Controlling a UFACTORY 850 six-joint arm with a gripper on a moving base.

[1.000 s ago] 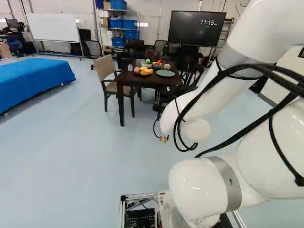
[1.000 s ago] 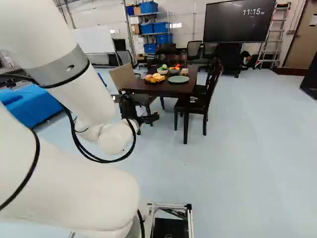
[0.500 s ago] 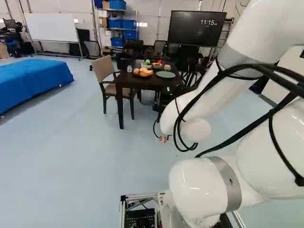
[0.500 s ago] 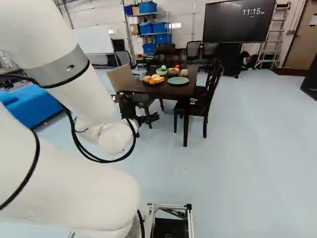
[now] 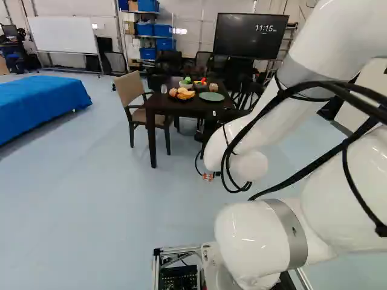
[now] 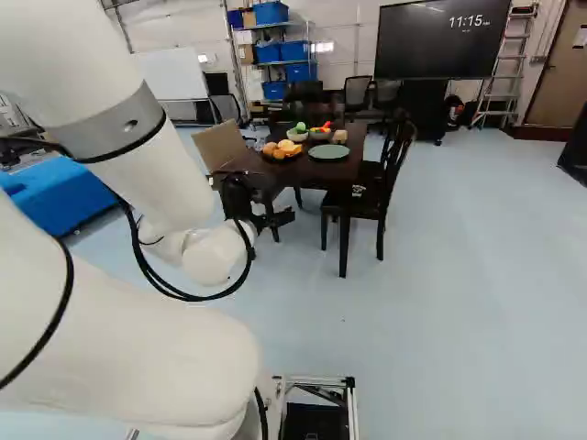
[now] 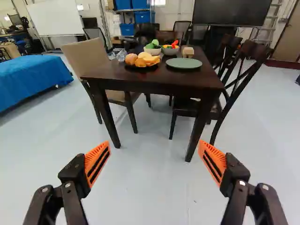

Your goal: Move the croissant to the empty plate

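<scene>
1) One claw [image 6: 248,203] is spread wide — its orange pads [image 7: 97,161] well apart, pale floor [image 7: 150,187] showing between them
2) Ahead stands the dark surface [image 7: 154,81]; what looks like the croissant [image 7: 151,59] lies beside rounded fruit [image 7: 131,59] on a dark plate [image 7: 133,68]
3) The green plate [image 7: 183,63] sits near it — empty
4) Two bowls [image 7: 170,51] stand behind the plates, a beige chair [image 7: 86,55] on one side
</scene>
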